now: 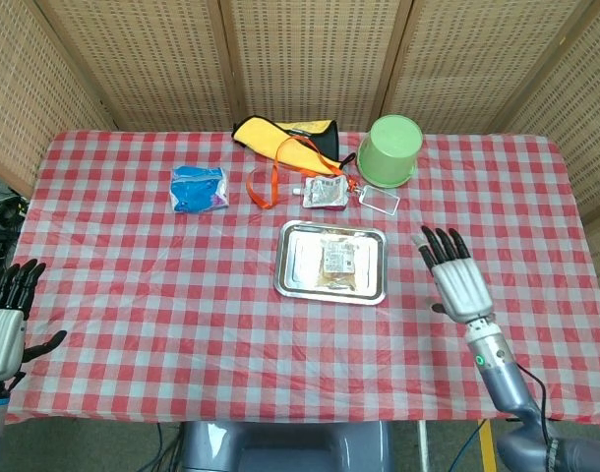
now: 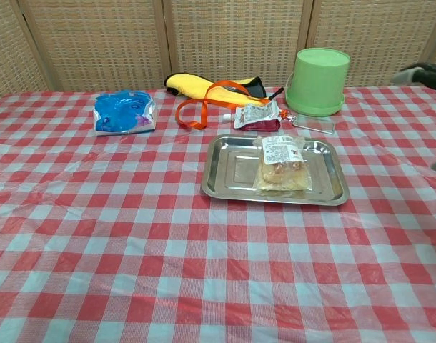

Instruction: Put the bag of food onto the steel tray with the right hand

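The clear bag of food [image 1: 338, 264] [image 2: 281, 165] lies flat on the steel tray [image 1: 298, 265] [image 2: 233, 168], toward the tray's right half. My right hand [image 1: 455, 275] hovers to the right of the tray, well apart from it, fingers spread and holding nothing; in the chest view only a dark blur of it shows at the right edge [image 2: 427, 73]. My left hand [image 1: 7, 313] stays at the table's near left corner, fingers apart and empty.
Behind the tray lie a foil pouch [image 1: 325, 191] [image 2: 256, 115], an upturned green bucket [image 1: 390, 150] [image 2: 317, 81], a small clear card [image 1: 381, 201], an orange strap [image 1: 272, 175] and a yellow bag [image 1: 276, 132]. A blue packet [image 1: 199, 188] [image 2: 122, 112] sits at back left.
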